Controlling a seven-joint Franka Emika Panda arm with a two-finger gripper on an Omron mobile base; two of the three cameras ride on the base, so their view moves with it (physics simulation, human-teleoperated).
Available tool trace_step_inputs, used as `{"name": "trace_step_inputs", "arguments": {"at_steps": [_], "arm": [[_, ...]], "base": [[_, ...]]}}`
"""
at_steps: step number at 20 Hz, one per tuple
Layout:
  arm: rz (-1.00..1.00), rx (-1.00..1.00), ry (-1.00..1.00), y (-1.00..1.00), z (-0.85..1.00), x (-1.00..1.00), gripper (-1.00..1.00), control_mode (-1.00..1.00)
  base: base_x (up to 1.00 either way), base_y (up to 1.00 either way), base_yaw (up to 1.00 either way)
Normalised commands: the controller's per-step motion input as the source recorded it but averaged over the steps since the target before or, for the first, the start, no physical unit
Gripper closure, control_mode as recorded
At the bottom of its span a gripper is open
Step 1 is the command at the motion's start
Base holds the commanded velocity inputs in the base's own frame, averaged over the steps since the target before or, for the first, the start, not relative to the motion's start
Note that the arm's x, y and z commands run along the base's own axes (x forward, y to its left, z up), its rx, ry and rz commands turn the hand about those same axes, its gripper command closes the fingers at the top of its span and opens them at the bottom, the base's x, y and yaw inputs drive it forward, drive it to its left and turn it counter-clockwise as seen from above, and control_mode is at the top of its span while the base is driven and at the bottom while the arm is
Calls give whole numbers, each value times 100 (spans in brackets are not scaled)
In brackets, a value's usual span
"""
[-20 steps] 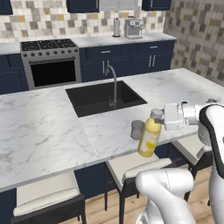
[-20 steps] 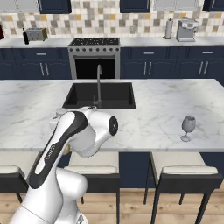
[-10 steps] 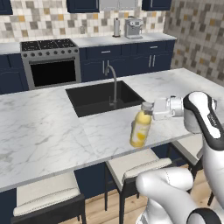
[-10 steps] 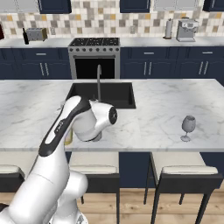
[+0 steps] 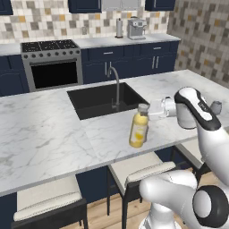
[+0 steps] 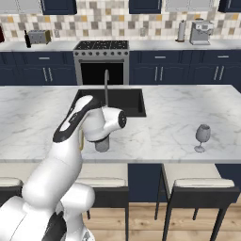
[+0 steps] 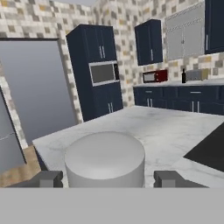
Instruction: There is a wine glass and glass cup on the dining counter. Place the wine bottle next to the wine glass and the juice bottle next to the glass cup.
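Observation:
The yellow juice bottle (image 5: 138,130) is held slightly tilted just above the dining counter (image 5: 44,134) near its front edge, right of the sink. My gripper (image 5: 151,110) reaches in sideways and is shut on its grey-white cap (image 7: 105,159), a fingertip (image 7: 48,178) on either side. From the right, the arm hides all but a yellow sliver of the juice bottle (image 6: 81,139), and the glass cup (image 6: 101,144) stands just beside it. The wine glass (image 6: 202,137) stands far off to the right, near the front edge. The wine bottle (image 6: 27,39) is on the back wall counter beside a toaster.
A black sink (image 5: 105,99) with a tall faucet (image 5: 116,85) is sunk into the counter behind the bottle. Stools (image 5: 143,169) stand under the front edge. A stove (image 6: 102,61) and a coffee machine (image 6: 200,32) line the back wall.
The arm carried the juice bottle leftward along the counter's front edge, to where the glass cup stood. The cup is now hidden behind the bottle in the left base view.

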Motion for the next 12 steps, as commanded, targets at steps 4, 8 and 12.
{"name": "trace_step_inputs", "arguments": {"at_steps": [4,8,12], "arm": [[0,-4,1,30,-25,29,100,-100],[0,0,0,26,-25,36,100,-100],[0,0,0,13,-27,32,100,-100]], "base": [[0,0,0],[0,0,0],[0,0,0]]}}
